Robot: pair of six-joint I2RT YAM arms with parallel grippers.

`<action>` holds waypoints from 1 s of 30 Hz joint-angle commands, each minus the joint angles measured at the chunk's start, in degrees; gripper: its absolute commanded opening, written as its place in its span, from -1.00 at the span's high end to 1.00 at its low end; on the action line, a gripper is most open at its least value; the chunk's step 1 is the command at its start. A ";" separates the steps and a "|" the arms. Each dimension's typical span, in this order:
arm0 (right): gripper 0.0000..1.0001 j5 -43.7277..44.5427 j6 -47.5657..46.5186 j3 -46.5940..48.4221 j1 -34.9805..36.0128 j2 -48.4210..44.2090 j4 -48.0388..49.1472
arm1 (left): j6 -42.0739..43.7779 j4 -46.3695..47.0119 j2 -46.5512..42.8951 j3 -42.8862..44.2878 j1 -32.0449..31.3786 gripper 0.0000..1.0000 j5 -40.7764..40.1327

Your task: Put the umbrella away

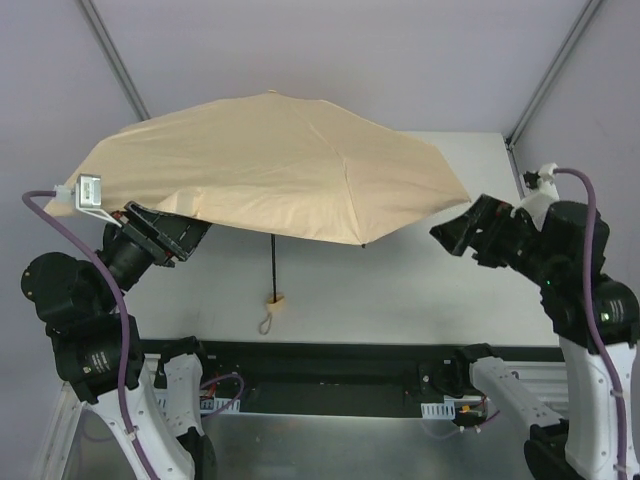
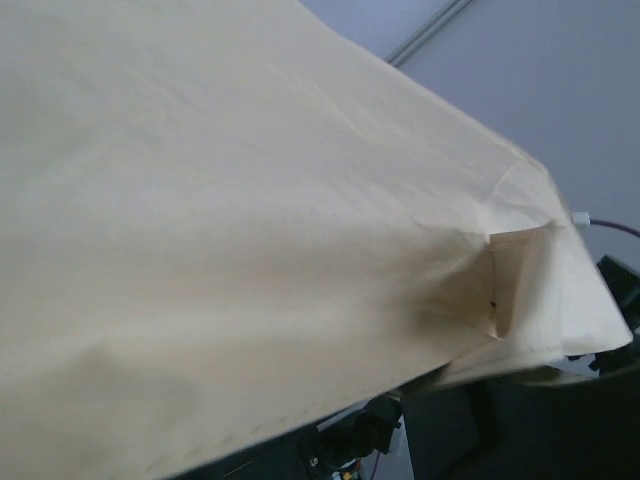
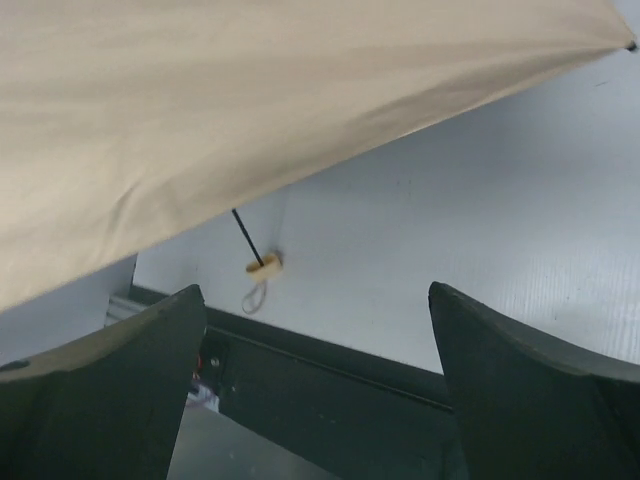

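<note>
The umbrella [image 1: 280, 160] stands open on the table, its beige canopy spread wide. A thin dark shaft [image 1: 273, 265] runs down to a pale knob handle [image 1: 275, 298] with a wrist loop. My left gripper [image 1: 172, 235] reaches under the canopy's left rim, where the fabric sags over it. In the left wrist view the canopy [image 2: 250, 220] fills the frame and hides the fingers. My right gripper [image 1: 455, 232] hovers just off the canopy's right rim, open and empty. In the right wrist view the right gripper [image 3: 315, 290] frames the table, with the canopy [image 3: 200, 100] above and the handle [image 3: 264, 264] beyond.
The white table [image 1: 430, 290] carries only the umbrella. A black rail [image 1: 330, 362] runs along its near edge between the arm bases. Slanted metal frame posts [image 1: 110, 50] [image 1: 560, 70] rise at the back corners.
</note>
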 commanded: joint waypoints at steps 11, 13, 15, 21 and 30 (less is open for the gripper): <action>-0.80 -26.18 8.24 -34.95 0.23 -30.98 11.44 | -6.53 1.74 2.80 2.38 0.35 -0.13 3.19; -0.75 -28.37 11.95 -40.32 0.23 -32.40 15.05 | -7.50 1.74 2.71 1.68 0.35 -0.13 3.81; -0.73 -27.78 12.75 -43.49 0.93 -32.41 17.17 | -8.12 1.74 2.62 1.24 0.35 -0.13 3.81; -0.74 -13.67 12.40 -47.20 22.66 -21.53 25.93 | -9.17 1.73 2.97 1.15 0.35 -0.13 4.07; -0.91 19.33 15.48 -39.40 53.05 11.32 52.66 | -10.84 1.74 2.71 0.80 0.35 -0.15 5.12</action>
